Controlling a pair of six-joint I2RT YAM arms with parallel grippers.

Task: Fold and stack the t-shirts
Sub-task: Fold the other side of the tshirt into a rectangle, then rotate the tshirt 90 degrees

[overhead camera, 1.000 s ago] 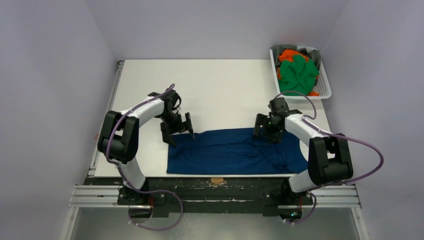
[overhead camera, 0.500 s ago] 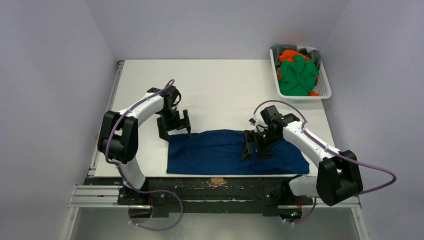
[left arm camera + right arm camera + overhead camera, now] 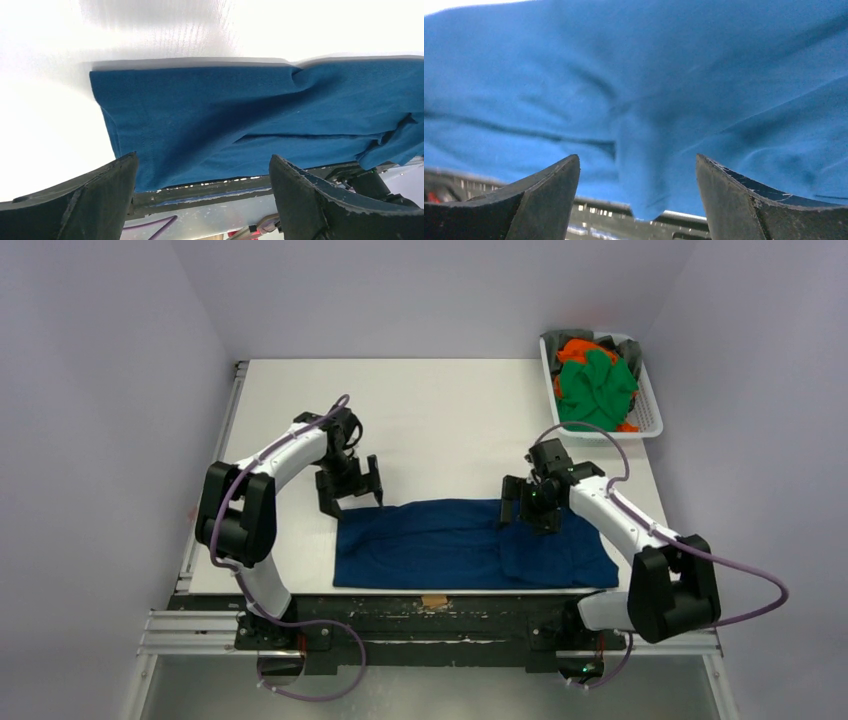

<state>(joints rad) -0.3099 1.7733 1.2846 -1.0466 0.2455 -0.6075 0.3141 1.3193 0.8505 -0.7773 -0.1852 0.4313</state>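
Observation:
A dark blue t-shirt (image 3: 470, 545) lies folded into a long band along the table's near edge; it also fills the left wrist view (image 3: 250, 120) and the right wrist view (image 3: 649, 90). My left gripper (image 3: 350, 488) is open and empty, just above the shirt's far left corner. My right gripper (image 3: 530, 508) is open and empty, over the shirt's far edge right of centre. A folded flap lies at the shirt's right end.
A white basket (image 3: 650, 425) at the far right corner holds crumpled green (image 3: 597, 388), orange and grey shirts. The white table (image 3: 440, 420) stretches behind the blue shirt. A small tan tape mark (image 3: 434, 600) sits on the front rail.
My right gripper swung down over the shirt's middle and has come back up to its far edge. My left gripper drifted slightly away from the shirt's corner.

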